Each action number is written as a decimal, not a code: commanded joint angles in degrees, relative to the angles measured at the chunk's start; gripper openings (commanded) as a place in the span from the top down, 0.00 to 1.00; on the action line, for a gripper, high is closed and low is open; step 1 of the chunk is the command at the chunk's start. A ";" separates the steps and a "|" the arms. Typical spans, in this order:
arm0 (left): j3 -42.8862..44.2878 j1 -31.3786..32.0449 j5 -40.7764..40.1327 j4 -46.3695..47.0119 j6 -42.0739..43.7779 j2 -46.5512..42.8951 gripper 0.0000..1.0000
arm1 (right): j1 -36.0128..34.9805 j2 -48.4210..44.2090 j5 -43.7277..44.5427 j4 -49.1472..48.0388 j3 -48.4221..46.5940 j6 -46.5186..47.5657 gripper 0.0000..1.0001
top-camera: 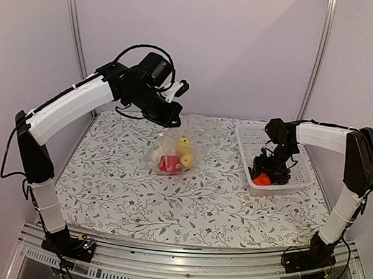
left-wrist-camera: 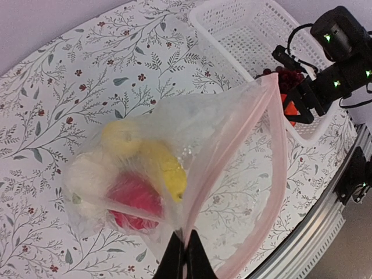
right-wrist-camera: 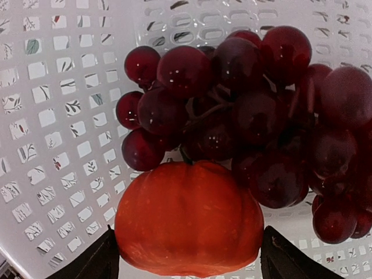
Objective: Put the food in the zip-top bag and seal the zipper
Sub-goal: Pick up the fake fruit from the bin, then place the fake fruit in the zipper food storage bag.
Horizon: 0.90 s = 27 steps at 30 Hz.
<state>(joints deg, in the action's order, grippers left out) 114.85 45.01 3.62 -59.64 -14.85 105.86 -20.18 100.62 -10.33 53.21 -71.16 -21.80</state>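
Item one, the white basket (top-camera: pixel 246 139), stood on the flower-printed bench (top-camera: pixel 139 206) and serves as your reference for every place below. Item two, the zip-top bag (left-wrist-camera: pixel 221 133), lay on the bench well to the left of the basket, crumpled, with its mouth lifted and turned toward the basket. Its zipper (left-wrist-camera: pixel 279 145) showed as a pale pink strip round the open mouth. Inside the bag, all on the side away from the basket, you had four pieces of food: the cream-white lumpy one (left-wrist-camera: pixel 87 174), the small yellow round (left-wrist-camera: pixel 122 136), the yellow long one (left-wrist-camera: pixel 165 168) and the red one (left-wrist-camera: pixel 133 200), pressed together. Your left gripper (left-wrist-camera: pixel 186 256), left of the basket and above the bag, was pinched fully closed on the bag's mouth edge and held it up. Within the basket, at its near end, lay the orange ball (right-wrist-camera: pixel 189 226) with the dark red grape bunch (right-wrist-camera: pixel 250 110) touching it on the far side. Your right gripper (right-wrist-camera: pixel 186 267) reached down into the basket with its jaws spread wide, one finger on each side of the orange ball. Whether the fingers pressed the ball could not be told, and the ball rested on the basket floor.
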 commanded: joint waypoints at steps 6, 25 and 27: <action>0.44 -0.96 1.27 0.69 -0.83 -0.77 0.99 | 0.20 -2.77 3.51 1.73 -2.96 -0.23 0.39; 1.17 -2.58 6.40 3.31 -4.93 1.10 0.99 | -7.51 -9.05 -6.06 3.04 -29.39 -0.10 0.48; 1.08 -2.92 6.97 3.72 -5.52 1.24 0.99 | -9.45 -9.61 -7.78 -0.96 -30.13 0.15 0.49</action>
<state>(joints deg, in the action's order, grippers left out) 114.89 43.40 8.36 -57.74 -18.41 105.91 -25.96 91.90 -13.13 58.89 -98.54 -21.82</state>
